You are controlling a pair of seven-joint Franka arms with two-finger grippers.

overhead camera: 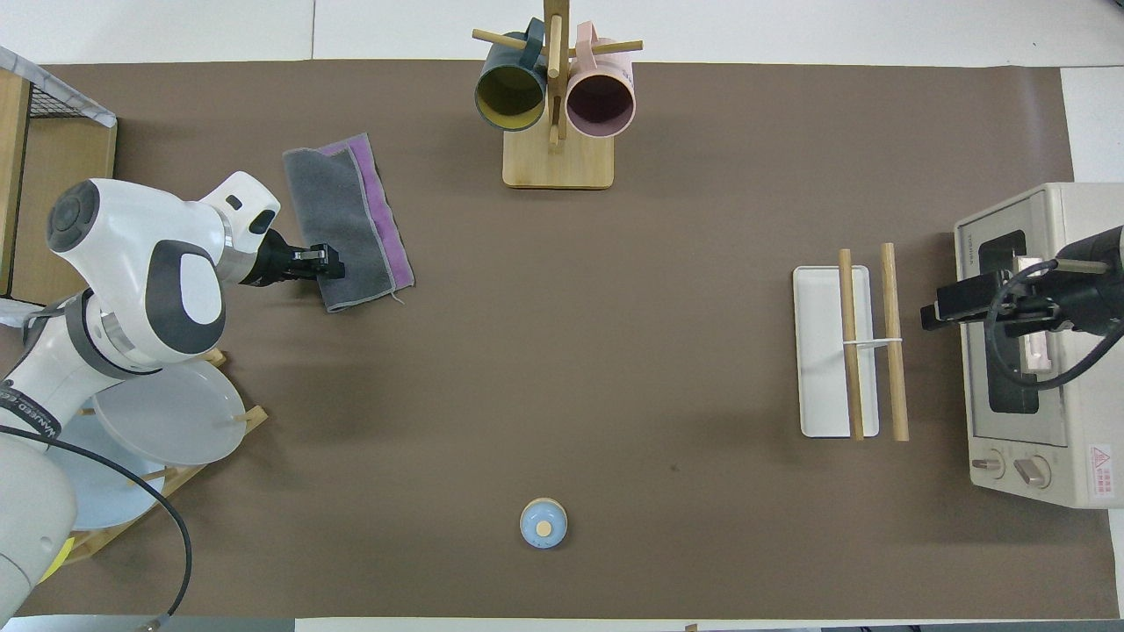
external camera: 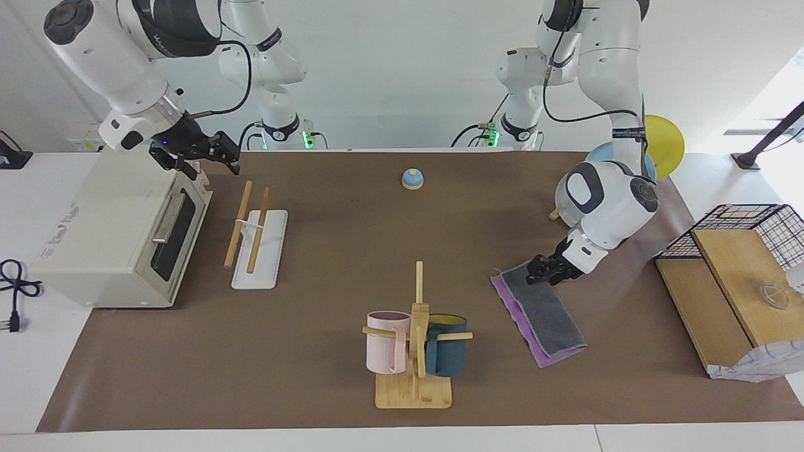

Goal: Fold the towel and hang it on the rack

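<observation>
One folded towel (external camera: 541, 312) lies at our mug tree's (external camera: 414, 351) three o'clock; left gripper (external camera: 545, 271) is closing on its edge, right gripper (external camera: 196, 152) spread above the toaster oven (external camera: 107, 232).

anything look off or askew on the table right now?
Only the towel: its fold is uneven, so a purple strip shows past the grey top layer along one long edge, and it lies askew to the table edges. The left gripper is at its end nearest the robots. The rack and mug tree stand upright.
</observation>
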